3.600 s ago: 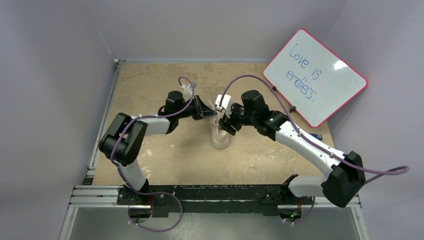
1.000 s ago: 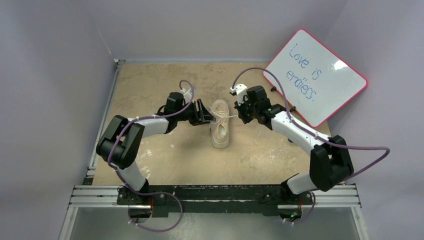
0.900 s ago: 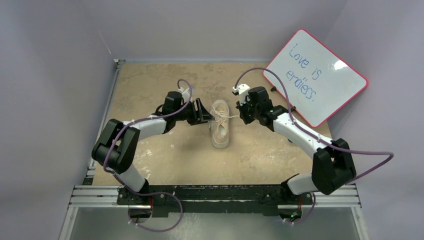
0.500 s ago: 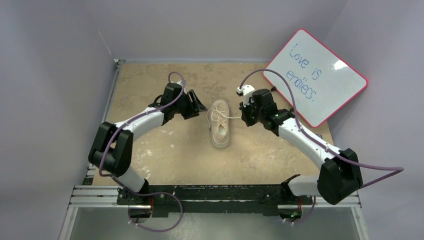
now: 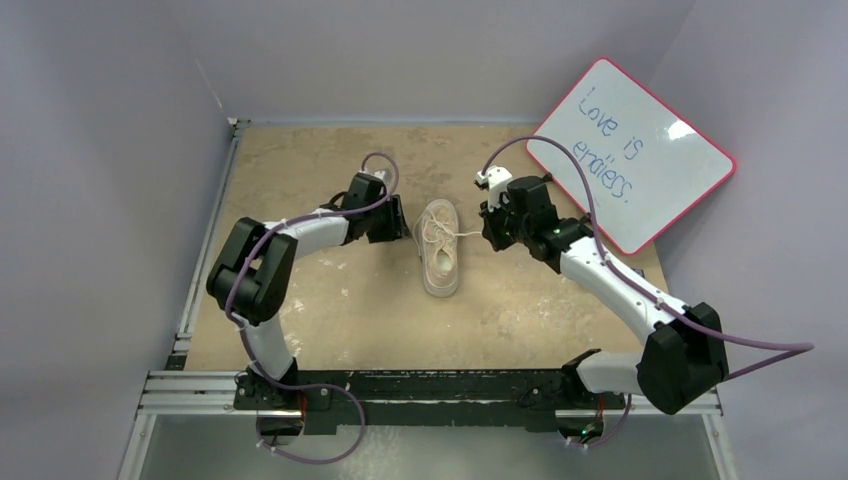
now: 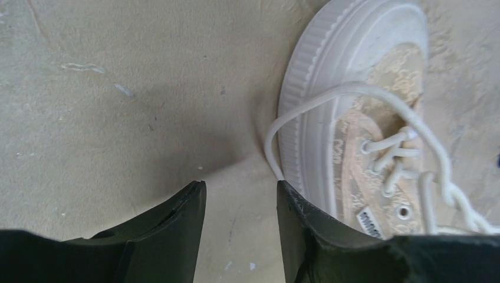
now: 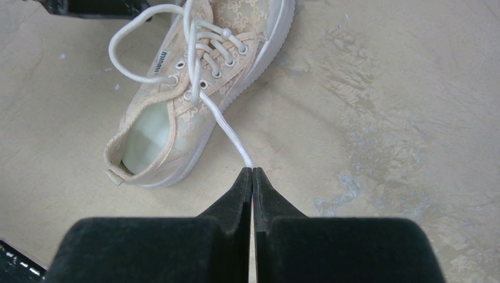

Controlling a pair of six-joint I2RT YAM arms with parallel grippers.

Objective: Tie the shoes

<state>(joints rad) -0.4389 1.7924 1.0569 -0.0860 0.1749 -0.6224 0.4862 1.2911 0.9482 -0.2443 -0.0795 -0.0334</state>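
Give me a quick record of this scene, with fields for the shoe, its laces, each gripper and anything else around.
shoe: cream sneaker, sole down on the table, toe pointing away from the arm bases
laces: no finished bow visible; one loop hangs over the shoe's side, one end runs out to the right gripper
left gripper: open, empty, beside the toe
right gripper: shut on the lace end
other: whiteboard reading "Love is endless", at the table's far right
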